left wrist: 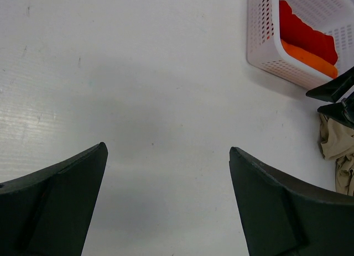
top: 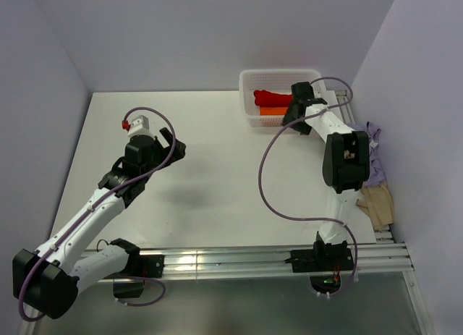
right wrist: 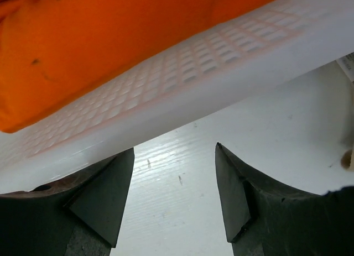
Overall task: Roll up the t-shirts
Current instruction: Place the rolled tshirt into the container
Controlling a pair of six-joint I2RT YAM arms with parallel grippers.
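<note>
The right claw (right wrist: 174, 195) hangs low against the near wall of the white mesh basket (top: 249, 120). Its jaws are partly open with nothing between them but bare counter (right wrist: 177, 156). The left claw (left wrist: 168, 200) hovers well to the left of the basket, spread wide and also empty, above open counter.

Inside the basket lie two shirts that look rolled. The orange t-shirt (right wrist: 110, 40) presses against the near wall, right above the right claw, and the red t-shirt (top: 271, 97) sits just behind it, toward the basket's far side. The other two lie loose and crumpled to the right of the basket, nearer the arm bases. The lilac t-shirt (top: 376, 158) is partly hidden behind the right arm, and the beige t-shirt (top: 377, 201) lies further from the basket, at the counter's rim.

By my reading two shirts are done and two remain.

- **Basket:** the right claw is so close to it that a sideways swing could catch a finger in the mesh. That would drag the basket or tip it and loosen the rolls.
- **Loose shirts:** both lie at the counter's edge, so a clumsy pinch or a brush from the arm may push them off.
</note>
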